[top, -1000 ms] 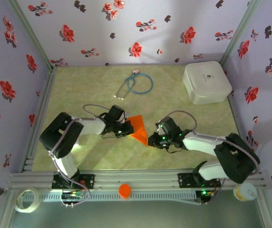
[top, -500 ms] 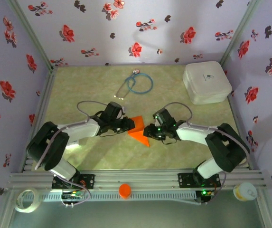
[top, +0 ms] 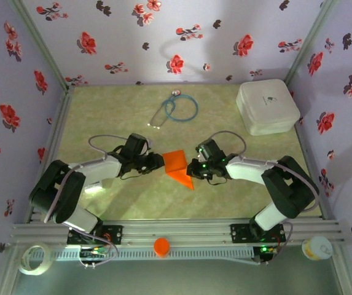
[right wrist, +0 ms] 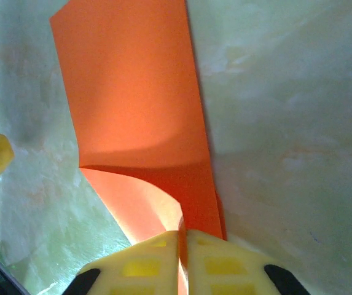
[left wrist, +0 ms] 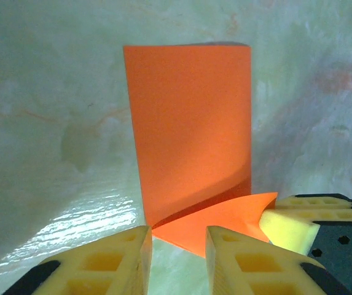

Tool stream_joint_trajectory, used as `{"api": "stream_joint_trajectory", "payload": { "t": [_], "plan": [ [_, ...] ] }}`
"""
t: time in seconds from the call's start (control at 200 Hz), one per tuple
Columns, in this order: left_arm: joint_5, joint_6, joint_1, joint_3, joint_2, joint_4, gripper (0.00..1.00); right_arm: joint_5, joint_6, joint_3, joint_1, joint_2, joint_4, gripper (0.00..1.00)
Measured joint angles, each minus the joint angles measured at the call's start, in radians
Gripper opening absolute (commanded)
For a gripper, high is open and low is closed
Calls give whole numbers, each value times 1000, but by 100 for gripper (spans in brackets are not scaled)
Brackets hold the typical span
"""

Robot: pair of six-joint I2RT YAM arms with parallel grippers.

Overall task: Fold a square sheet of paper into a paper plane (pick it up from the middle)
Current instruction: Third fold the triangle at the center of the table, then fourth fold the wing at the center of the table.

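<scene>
The square sheet of paper (top: pixel 177 165), bright orange, lies folded into an oblong at mid-table, one corner flap (left wrist: pixel 225 221) curling up off it. My right gripper (top: pixel 192 168) is at the paper's right side, its jaws shut on the raised flap edge (right wrist: pixel 182 236). My left gripper (top: pixel 158 161) sits just left of the paper with its jaws open (left wrist: pixel 177 238); bare table lies between the fingers and the paper's corner is just beyond their tips. In the left wrist view a right finger (left wrist: pixel 289 221) touches the flap.
A blue stethoscope (top: pixel 176 109) lies at the back middle. The white rounded box (top: pixel 268 106) stands at the back right. On the front rail are a small orange cap (top: pixel 161 246), a tape roll (top: pixel 33 258) and another roll (top: pixel 317 247). Flowered walls enclose three sides.
My left gripper has opened and drawn back to the left, off the paper. My right gripper has moved up and left onto the paper and shut on its raised flap.
</scene>
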Motion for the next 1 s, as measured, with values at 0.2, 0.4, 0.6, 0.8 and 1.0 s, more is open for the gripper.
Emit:
{"api": "stream_joint_trajectory", "payload": {
  "t": [0.2, 0.4, 0.6, 0.8, 1.0],
  "plan": [
    [28, -19, 6, -4, 29, 34, 35, -24, -2, -11, -14, -26, 19, 6],
    [42, -45, 10, -4, 52, 63, 44, -63, 13, -62, -42, -56, 87, 5],
    [61, -68, 10, -3, 72, 99, 50, -91, 25, -95, -63, -64, 136, 6],
    [80, -84, 10, -1, 109, 134, 50, -106, 41, -106, -70, -66, 174, 6],
    [95, -102, 10, 9, 138, 158, 50, -121, 47, -123, -77, -72, 196, 5]
  ]
}}
